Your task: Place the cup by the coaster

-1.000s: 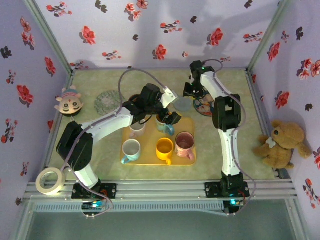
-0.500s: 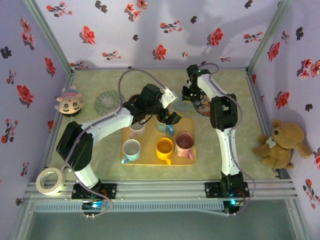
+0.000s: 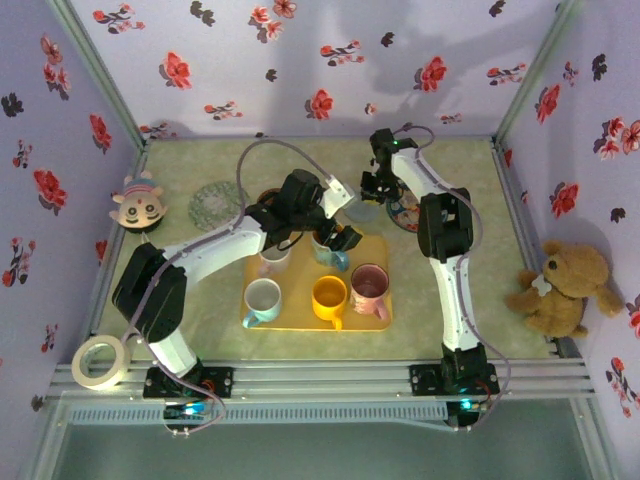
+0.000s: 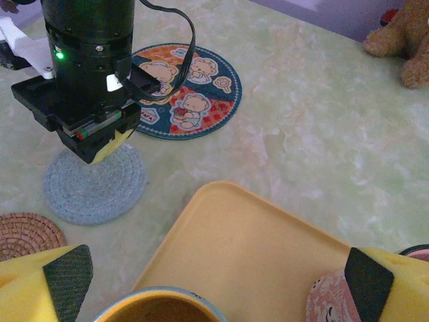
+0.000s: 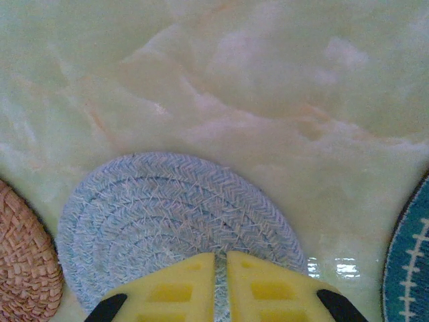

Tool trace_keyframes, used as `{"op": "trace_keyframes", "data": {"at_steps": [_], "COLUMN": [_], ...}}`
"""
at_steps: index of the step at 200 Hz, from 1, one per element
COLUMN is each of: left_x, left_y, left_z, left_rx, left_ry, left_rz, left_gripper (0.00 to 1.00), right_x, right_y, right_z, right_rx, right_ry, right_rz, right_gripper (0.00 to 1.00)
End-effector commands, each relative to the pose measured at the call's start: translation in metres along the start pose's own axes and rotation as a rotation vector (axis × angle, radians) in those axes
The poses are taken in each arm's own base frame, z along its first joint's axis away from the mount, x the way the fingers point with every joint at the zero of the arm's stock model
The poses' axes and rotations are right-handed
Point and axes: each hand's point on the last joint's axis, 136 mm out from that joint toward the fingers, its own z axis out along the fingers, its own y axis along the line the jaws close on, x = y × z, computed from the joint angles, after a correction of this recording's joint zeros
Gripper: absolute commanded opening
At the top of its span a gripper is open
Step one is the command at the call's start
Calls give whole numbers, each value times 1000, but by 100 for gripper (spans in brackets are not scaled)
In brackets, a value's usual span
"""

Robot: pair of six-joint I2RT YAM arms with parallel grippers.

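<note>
A teal cup [image 3: 329, 254] with an orange inside stands at the back of the yellow tray [image 3: 300, 318]. Its rim [image 4: 161, 305] shows at the bottom of the left wrist view. My left gripper [image 3: 335, 235] hangs open just above it, fingers [image 4: 67, 278] spread wide apart. A light blue woven coaster [image 3: 365, 211] lies on the table behind the tray. My right gripper [image 5: 220, 258] is nearly shut over the face of the blue coaster [image 5: 167, 215]. The left wrist view shows the right gripper [image 4: 107, 144] standing over the blue coaster [image 4: 94, 184].
A bear-picture coaster [image 3: 408, 212] lies right of the blue one and a brown woven coaster [image 4: 27, 235] left of it. White [image 3: 263, 298], yellow [image 3: 329, 296] and pink [image 3: 369, 285] cups share the tray. A teddy bear [image 3: 560, 290] sits right, a tape roll [image 3: 98, 362] near left.
My right gripper has nearly closed over the blue coaster's face and its arm has shifted slightly left. The left arm has stayed still and open.
</note>
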Motion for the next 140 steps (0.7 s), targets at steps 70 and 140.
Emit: {"op": "trace_keyframes", "data": {"at_steps": [70,140], "left_x": [-63,-92], "left_y": [15,29], "left_z": [-51,-114], "left_rx": [-171,-349], "left_ry": [-118,-184], "left_rz": [28,-20], "left_gripper": [100,100], "right_x": [-22,-18], "right_y": [20,38], "right_z": [-68,-156], "right_rx": [3,-44], "right_ry": [-132,-280], "right_rz": [-102,-192], "right_gripper": [37,70]}}
